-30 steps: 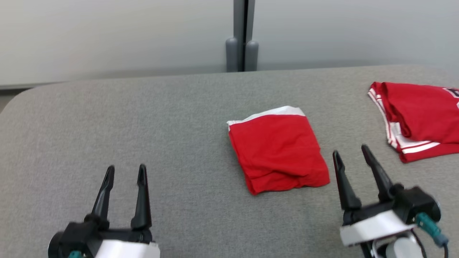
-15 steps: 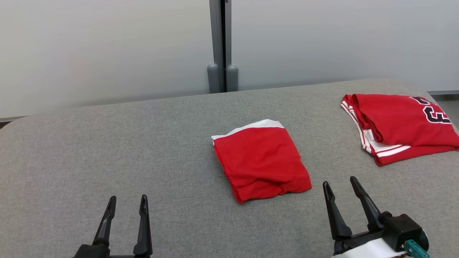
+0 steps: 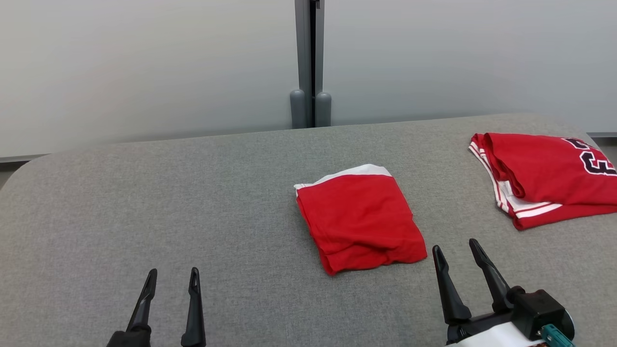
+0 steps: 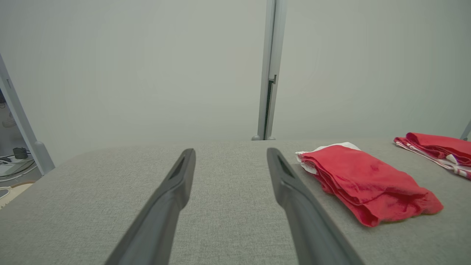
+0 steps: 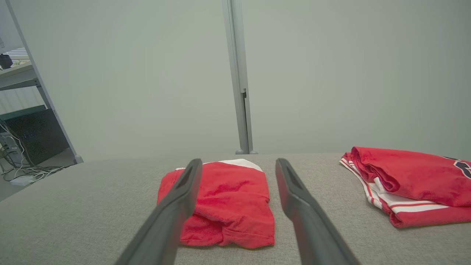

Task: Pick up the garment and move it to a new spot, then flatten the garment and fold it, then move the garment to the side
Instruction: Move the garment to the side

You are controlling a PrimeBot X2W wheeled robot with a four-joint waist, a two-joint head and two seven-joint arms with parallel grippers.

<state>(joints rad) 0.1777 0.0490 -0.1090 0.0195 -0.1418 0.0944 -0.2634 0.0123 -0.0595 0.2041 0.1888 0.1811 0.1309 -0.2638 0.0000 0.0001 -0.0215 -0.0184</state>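
A folded red garment with a white band (image 3: 360, 219) lies in the middle of the grey table (image 3: 193, 202); the left wrist view has it at the right (image 4: 362, 182), the right wrist view straight ahead (image 5: 224, 200). My right gripper (image 3: 455, 248) stands open, empty, just right of the garment's near corner and not touching it. At the lower left my left gripper (image 3: 172, 277) is open and empty too, well away from the garment. In each wrist view the gripper's own fingers (image 4: 173, 198) (image 5: 294, 198) are spread over the table.
A second folded red garment with white stripes and dark lettering (image 3: 544, 176) lies at the table's far right edge, also red in the right wrist view (image 5: 408, 184). Grey wall panels with a vertical post (image 3: 308, 62) stand behind the table. Bare grey table spreads to the left.
The head camera tilted up and shifted, so the whole scene slid lower in view. Both grippers drew back toward the near edge; the garments stayed put.
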